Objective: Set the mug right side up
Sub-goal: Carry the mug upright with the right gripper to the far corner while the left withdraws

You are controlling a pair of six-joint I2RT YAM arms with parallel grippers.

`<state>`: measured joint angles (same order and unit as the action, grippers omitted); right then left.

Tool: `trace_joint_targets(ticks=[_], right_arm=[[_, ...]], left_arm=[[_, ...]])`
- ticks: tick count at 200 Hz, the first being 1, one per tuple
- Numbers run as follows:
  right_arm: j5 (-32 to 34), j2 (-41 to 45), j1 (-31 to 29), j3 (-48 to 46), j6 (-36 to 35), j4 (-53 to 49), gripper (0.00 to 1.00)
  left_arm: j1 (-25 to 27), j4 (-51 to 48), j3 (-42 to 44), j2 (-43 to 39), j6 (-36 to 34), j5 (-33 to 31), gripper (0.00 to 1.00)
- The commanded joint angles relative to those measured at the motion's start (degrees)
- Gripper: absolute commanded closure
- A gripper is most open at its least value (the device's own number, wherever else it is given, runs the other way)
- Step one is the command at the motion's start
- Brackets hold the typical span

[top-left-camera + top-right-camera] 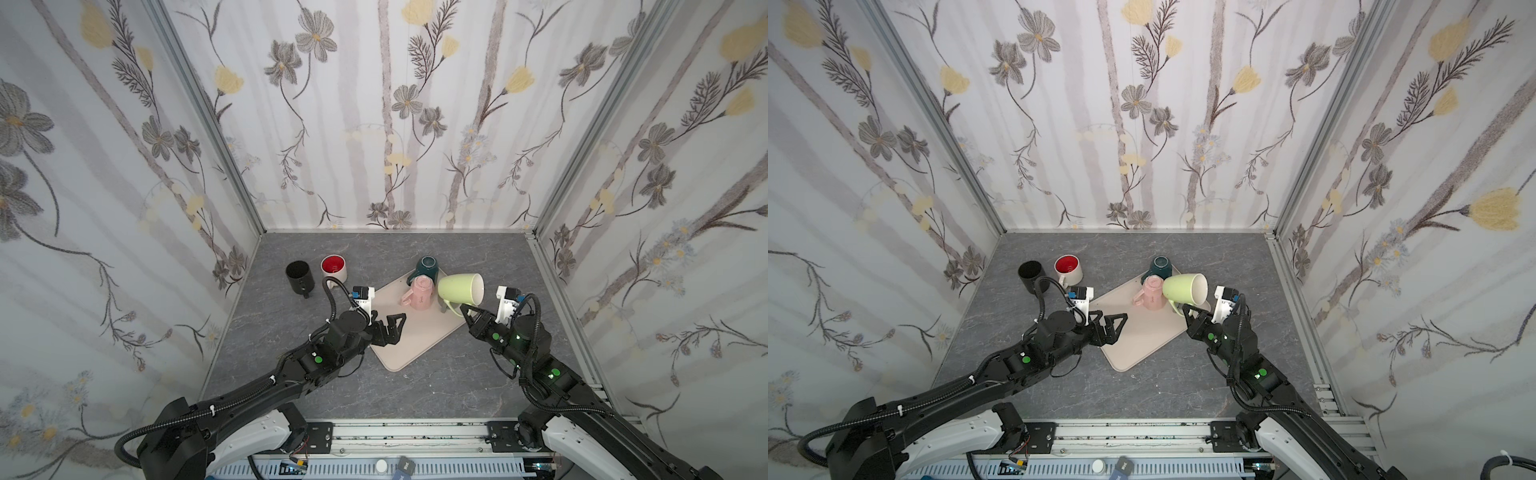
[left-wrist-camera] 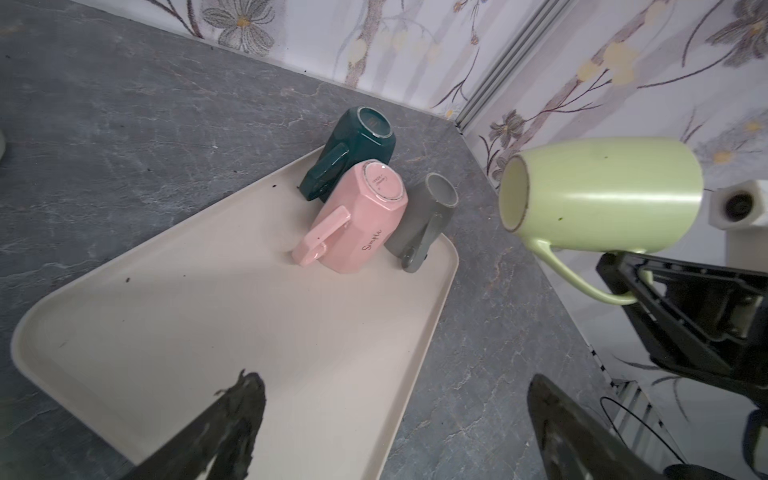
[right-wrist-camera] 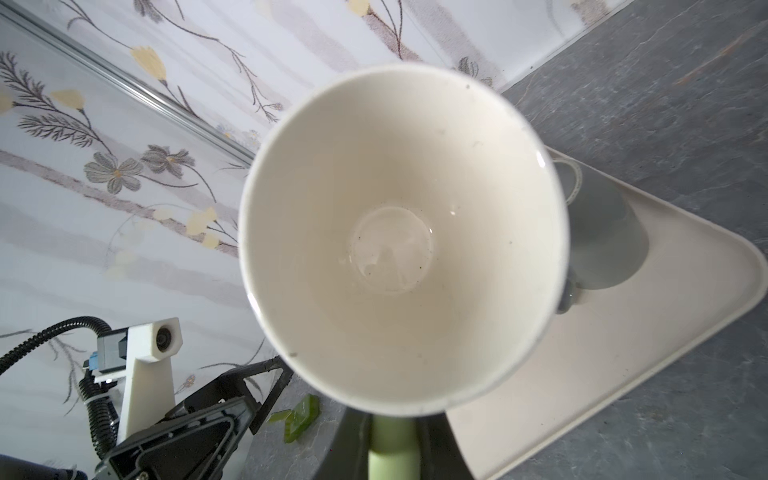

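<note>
Left wrist view shows the light green mug (image 2: 602,195) in the air on its side, its mouth turned toward the right arm. It hangs over the far corner of the tray (image 2: 208,332), above the grey mug (image 2: 428,216). It is neither upside down nor upright, so the turn looks about half made.

The likely trouble is the hold. Only the thin handle (image 2: 582,286) is pinched, and the heavy body sticks out sideways from it. As the wrist rolls on, the mug could swivel in the jaws, or slip out and fall on the grey mug or the pink mug (image 2: 361,224) below. Setting it down on the tray's raised rim could also leave it tilted.

The right pincer (image 1: 467,311) is clenched tight on that handle and touches nothing else. The left pincer (image 1: 392,328) is spread fully wide and empty, hovering over the tray's left edge, well apart from the mug.
</note>
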<state>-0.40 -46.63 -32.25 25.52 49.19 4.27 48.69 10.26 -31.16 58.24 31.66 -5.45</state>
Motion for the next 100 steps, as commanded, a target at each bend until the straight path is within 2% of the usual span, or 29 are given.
trace_joint_targets(ticks=[1,26,58,100], right_arm=[[2.7,1.3,1.8,3.0,-2.6,-2.7,1.00],[3.1,1.1,5.1,7.2,-5.4,-6.2,1.00],[3.7,-3.3,10.3,14.8,-10.6,-12.2,1.00],[2.0,-7.5,16.9,22.0,-13.4,-13.9,1.00]], left_arm=[[0.0,1.1,0.9,0.8,-2.2,-1.8,0.00],[0.0,6.2,4.0,2.6,-3.9,-2.7,0.00],[-0.1,5.6,6.0,2.4,-1.9,-2.7,0.00],[-0.1,6.7,7.7,0.8,-0.8,-3.6,0.00]])
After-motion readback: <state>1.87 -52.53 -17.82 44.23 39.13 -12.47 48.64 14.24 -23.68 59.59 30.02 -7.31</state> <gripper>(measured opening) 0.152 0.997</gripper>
